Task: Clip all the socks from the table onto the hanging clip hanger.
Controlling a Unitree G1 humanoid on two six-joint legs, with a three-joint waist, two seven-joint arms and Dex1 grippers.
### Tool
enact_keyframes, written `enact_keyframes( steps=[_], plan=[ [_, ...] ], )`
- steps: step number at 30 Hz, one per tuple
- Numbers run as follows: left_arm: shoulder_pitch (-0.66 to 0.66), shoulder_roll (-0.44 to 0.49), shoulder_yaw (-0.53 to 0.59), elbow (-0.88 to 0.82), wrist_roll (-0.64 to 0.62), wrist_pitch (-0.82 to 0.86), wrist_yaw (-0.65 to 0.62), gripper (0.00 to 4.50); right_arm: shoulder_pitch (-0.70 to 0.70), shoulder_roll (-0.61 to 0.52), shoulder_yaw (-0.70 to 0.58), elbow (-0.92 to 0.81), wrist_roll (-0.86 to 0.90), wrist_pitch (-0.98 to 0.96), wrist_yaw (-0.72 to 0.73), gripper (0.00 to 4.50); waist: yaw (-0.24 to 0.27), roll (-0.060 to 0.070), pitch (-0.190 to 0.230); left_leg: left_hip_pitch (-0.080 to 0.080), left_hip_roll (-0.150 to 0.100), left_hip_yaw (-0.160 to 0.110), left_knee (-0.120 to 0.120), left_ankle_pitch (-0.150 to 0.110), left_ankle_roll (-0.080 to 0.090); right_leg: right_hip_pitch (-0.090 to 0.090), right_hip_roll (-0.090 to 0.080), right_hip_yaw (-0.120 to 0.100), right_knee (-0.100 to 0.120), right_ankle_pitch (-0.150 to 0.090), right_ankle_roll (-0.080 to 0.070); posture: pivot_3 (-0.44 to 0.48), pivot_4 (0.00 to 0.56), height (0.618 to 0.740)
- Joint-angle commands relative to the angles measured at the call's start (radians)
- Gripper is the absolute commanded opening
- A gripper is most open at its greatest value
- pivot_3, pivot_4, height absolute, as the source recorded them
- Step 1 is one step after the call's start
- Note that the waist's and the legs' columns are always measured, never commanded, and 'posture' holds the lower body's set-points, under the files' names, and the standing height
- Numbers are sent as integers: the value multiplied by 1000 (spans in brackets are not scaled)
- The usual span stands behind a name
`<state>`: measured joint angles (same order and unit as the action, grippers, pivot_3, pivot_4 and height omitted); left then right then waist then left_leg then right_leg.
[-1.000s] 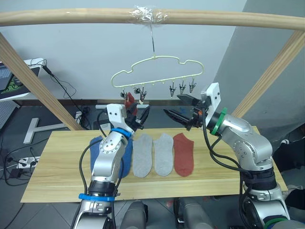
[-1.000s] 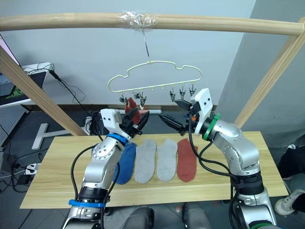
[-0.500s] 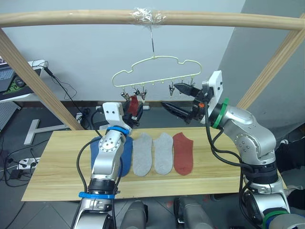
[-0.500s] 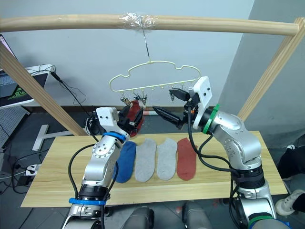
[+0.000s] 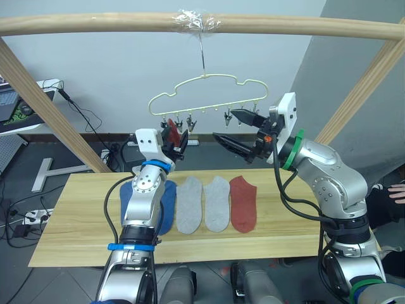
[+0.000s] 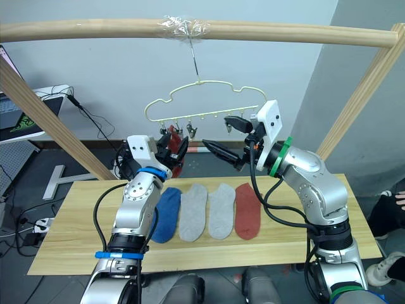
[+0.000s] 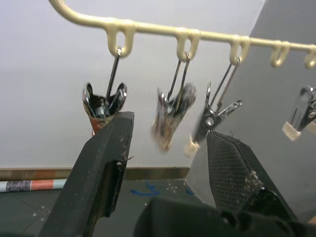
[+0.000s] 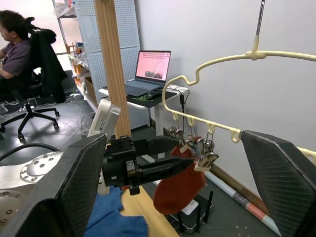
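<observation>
The pale clip hanger (image 5: 205, 95) hangs by its hook from the wooden bar. A rust red sock (image 5: 171, 132) dangles from a clip (image 7: 104, 101) at its left end. My left gripper (image 5: 177, 140) is open just under the left clips, its fingers (image 7: 106, 163) straddling them, with the red sock beside one finger. My right gripper (image 5: 235, 128) is wide open at the level of the right clips (image 5: 242, 115), holding nothing. On the table (image 5: 76, 215) lie two blue socks (image 5: 168, 204) partly behind my left arm, two grey socks (image 5: 188, 212) (image 5: 216, 202) and a red sock (image 5: 243, 204).
The thick wooden bar (image 5: 285, 25) and its slanted posts (image 5: 44, 107) (image 5: 357, 95) frame the space. Behind the frame are a desk with a laptop (image 8: 148, 69) and a seated person (image 8: 17, 49). A hand (image 5: 397, 190) shows at the far right.
My left gripper has moved a little, mostly level, near the left clips, which are swinging. My right gripper rose to the hanger's level and then stayed.
</observation>
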<state>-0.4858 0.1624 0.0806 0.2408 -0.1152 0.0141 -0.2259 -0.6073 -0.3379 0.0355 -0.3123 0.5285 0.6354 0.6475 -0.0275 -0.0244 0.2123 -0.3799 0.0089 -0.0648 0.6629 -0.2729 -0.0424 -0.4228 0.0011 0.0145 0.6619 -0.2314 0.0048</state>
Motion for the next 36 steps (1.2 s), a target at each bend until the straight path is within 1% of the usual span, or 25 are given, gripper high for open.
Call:
enact_keyframes(
  steps=[1,3,22,36],
  plan=[
    [-29,1,10,8,-4,-43,1,2318,-23,-5,-11,-38,4,-23,-5,4500,0,0,0,0,0,0,0,0,0,0,0,0,0,0,0,-36,184,740],
    [-37,0,10,16,-2,-45,4,1894,-20,-7,-13,-45,7,-20,-7,4500,0,0,0,0,0,0,0,0,0,0,0,0,0,0,0,-36,184,740],
    [-91,-12,-2,84,16,-80,9,1894,-26,-14,-16,-45,15,-16,-17,4500,-2,0,0,0,0,0,0,0,0,0,0,0,0,0,0,-43,178,740],
    [-116,-5,-12,114,61,-108,37,1894,-27,-12,-21,-26,13,-23,-14,4500,-2,0,0,0,0,0,0,0,0,0,0,0,0,0,0,-40,173,740]
  ],
)
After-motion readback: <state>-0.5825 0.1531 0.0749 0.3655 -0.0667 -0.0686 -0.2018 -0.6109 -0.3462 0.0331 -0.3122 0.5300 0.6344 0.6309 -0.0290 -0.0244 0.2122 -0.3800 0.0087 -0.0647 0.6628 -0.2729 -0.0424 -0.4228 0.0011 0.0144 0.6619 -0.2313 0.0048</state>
